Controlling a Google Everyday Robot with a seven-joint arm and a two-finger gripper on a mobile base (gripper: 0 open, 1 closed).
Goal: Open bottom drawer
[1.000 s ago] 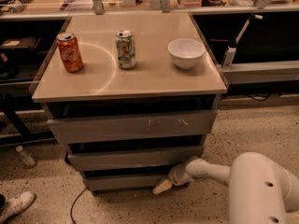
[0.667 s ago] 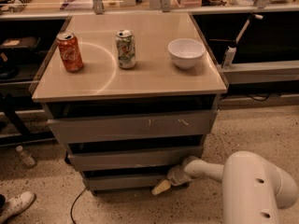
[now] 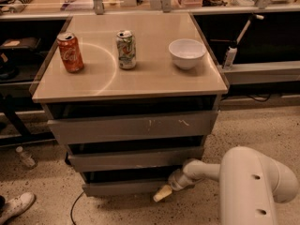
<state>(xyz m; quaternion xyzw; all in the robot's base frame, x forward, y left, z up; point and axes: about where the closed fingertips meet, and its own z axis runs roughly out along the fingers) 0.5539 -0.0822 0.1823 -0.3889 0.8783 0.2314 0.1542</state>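
In the camera view, the gripper, its grip impossible to tell, sits low at the right end of the bottom drawer, the lowest front of the cabinet, apparently seeking an edge to pull the handleless front.

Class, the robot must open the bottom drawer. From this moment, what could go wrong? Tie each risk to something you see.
1. The gripper sits low at the right end of the bottom drawer, which shows no handle; it may slip off.
2. A pull from that end could jolt the cabinet, and the orange can, the green can and the bowl on top might tip.
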